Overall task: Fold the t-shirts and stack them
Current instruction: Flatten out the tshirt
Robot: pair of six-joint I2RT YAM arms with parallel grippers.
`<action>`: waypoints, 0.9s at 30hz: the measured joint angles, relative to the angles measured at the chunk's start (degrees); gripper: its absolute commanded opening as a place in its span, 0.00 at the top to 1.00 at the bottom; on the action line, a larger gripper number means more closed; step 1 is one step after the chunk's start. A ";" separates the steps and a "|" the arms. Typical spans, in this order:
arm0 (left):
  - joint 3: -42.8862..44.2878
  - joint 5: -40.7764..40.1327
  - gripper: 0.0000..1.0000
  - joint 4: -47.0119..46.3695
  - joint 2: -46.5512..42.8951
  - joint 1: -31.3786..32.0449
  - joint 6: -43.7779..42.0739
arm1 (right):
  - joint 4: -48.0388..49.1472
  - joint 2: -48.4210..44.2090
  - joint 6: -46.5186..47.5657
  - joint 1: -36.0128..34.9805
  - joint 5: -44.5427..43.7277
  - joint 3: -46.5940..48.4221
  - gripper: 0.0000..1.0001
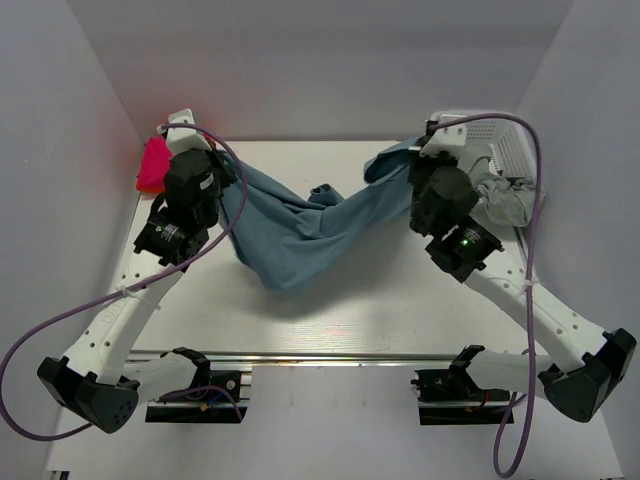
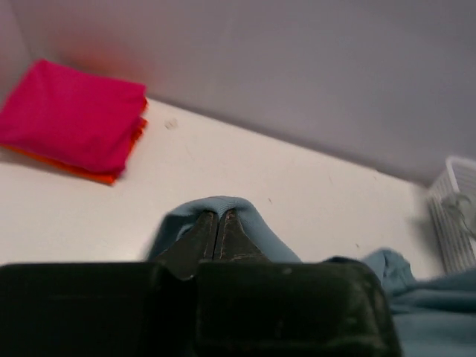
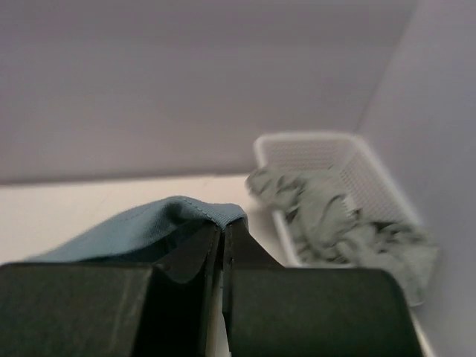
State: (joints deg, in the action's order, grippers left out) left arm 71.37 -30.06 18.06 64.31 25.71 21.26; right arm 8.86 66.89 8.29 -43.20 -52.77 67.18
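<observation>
A teal-blue t-shirt [image 1: 300,225] hangs stretched between both arms above the table, sagging in the middle. My left gripper [image 2: 217,217] is shut on one edge of it, the cloth [image 2: 253,223] folded over the fingertips. Over at the right, my right gripper [image 3: 223,227] is shut on another hemmed edge [image 3: 149,227]. A folded pink t-shirt [image 2: 71,115] lies on an orange one [image 2: 111,177] at the table's back left corner, also seen as pink t-shirt [image 1: 153,165] from above. A crumpled grey t-shirt [image 3: 335,219] fills the basket.
The white lattice basket [image 1: 505,145] stands at the back right against the wall, beside my right arm. White walls close in the table [image 1: 330,310] on three sides.
</observation>
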 measured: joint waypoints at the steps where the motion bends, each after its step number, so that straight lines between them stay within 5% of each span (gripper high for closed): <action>1: 1.38 -1.60 1.00 0.17 0.00 0.00 -1.09 | 1.70 -0.55 2.38 0.42 -0.96 0.61 1.00; 16: 11.17 -25.94 1.00 -5.53 -3.17 0.02 -21.09 | 18.36 -4.90 34.34 2.84 -3.72 21.68 1.00; 27: 17.70 -30.51 1.00 -12.11 -5.35 1.01 -33.92 | 10.29 -5.05 40.17 2.58 1.11 37.13 1.00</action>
State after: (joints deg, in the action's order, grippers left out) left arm 89.08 -60.58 5.96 58.96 26.72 -12.67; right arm 19.16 61.84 48.47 -40.62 -51.66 104.31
